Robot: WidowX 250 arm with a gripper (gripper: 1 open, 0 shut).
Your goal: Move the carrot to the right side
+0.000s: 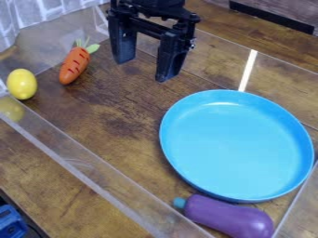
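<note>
Carrot [74,63] lies near the desk's [118,121] far left corner; the claw [147,59] hangs beside it, spread wide, empty.

Carrot [76,63] left of plate [236,144]

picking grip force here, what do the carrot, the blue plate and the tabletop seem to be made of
Small orange toy carrot with green top: probably moulded plastic or rubber, with a uniform matte colour and dark ridge lines. Round blue plate: likely smooth plastic, an even colour with a soft sheen along the rim. Brown tabletop: wood or wood-look laminate, grain visible, slightly glossy reflections.
</note>
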